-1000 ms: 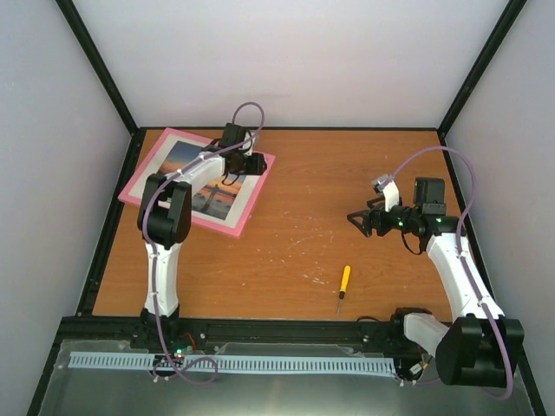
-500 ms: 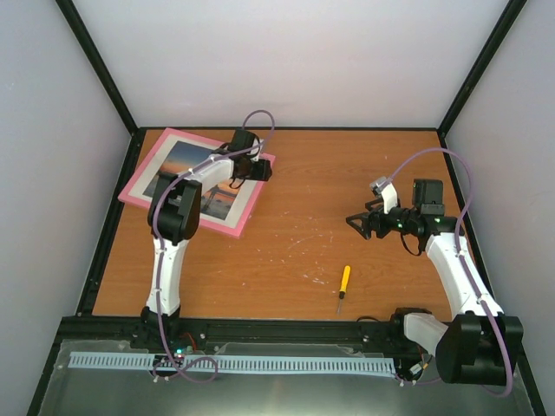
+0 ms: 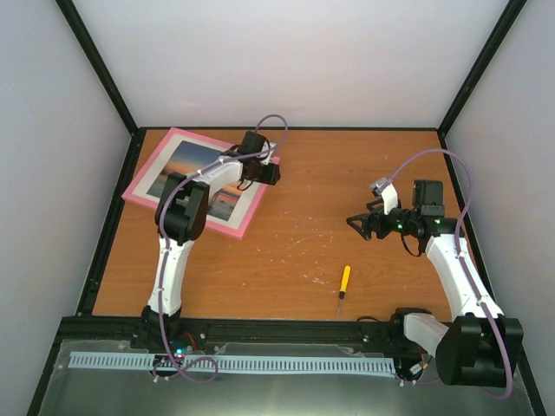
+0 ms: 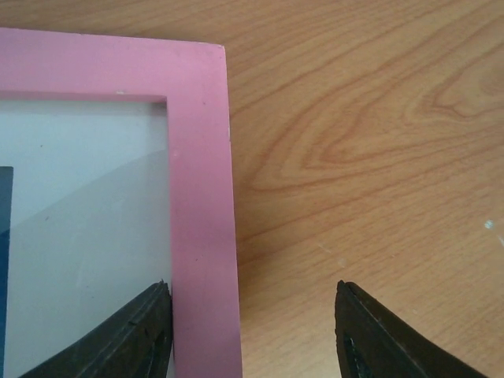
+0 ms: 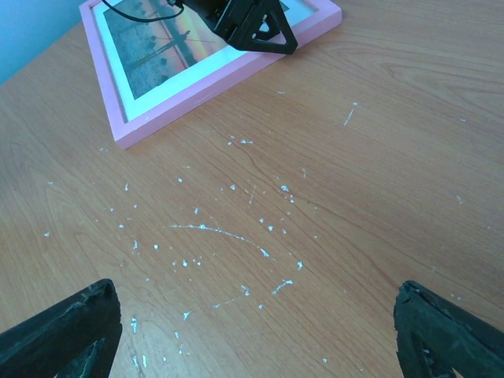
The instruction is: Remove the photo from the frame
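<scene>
The frame (image 3: 149, 165), thin pink border and white mat, lies face up at the table's far left. The photo (image 3: 184, 165), an orange sunset between blue bands, sits inside it. My left gripper (image 3: 270, 172) is open at the frame's right corner. In the left wrist view its jaws (image 4: 252, 319) straddle the pink border (image 4: 201, 197), one finger over the glass and one over bare wood, and a dark blue sliver of photo (image 4: 5, 260) shows at the left. My right gripper (image 3: 357, 223) is open and empty over the table's right half. Its wrist view (image 5: 256, 335) shows the frame (image 5: 197, 88) far ahead.
A screwdriver (image 3: 343, 284) with a yellow handle lies on the wooden table near the front, right of centre. White scratches and flecks (image 5: 236, 236) mark the wood under the right gripper. Black posts and pale walls close in the table on three sides.
My left gripper has moved right along the frame's far side to its right corner. The right arm has stayed almost still.
</scene>
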Tool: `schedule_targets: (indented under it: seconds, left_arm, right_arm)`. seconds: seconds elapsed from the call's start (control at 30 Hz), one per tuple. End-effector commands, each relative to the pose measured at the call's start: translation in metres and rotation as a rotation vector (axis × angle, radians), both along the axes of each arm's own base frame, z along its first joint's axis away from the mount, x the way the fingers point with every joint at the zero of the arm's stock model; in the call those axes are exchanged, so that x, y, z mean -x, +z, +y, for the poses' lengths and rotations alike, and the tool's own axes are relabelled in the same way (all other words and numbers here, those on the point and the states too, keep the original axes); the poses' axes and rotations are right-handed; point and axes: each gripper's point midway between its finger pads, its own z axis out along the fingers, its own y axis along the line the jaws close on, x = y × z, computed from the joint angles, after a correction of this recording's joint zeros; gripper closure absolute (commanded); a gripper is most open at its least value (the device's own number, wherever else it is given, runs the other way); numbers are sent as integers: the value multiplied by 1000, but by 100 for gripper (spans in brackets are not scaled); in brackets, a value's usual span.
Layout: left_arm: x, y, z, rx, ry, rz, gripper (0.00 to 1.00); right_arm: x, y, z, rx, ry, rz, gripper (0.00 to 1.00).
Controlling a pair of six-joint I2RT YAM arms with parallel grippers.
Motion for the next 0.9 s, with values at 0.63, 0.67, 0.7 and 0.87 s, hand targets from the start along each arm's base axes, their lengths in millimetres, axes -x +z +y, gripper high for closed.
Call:
schedule_targets:
  seconds: [0.63,0.67,0.7,0.87]
  left_arm:
    - [196,56,-135,148,-476,17,51]
    - [204,60,-129,153,-471,18,51]
    - [212,62,-119,151,-461,18,52]
    - [211,131,-77,118,-333,-183,34]
  right_arm:
    - [-3,-2,-3,30,-10,-29,7]
    - [-3,-2,-3,30,-10,-26,7]
    - [-3,-3,-3,30,-8,-26,7]
    - [-4,-5,-2,27,-3,-17,7]
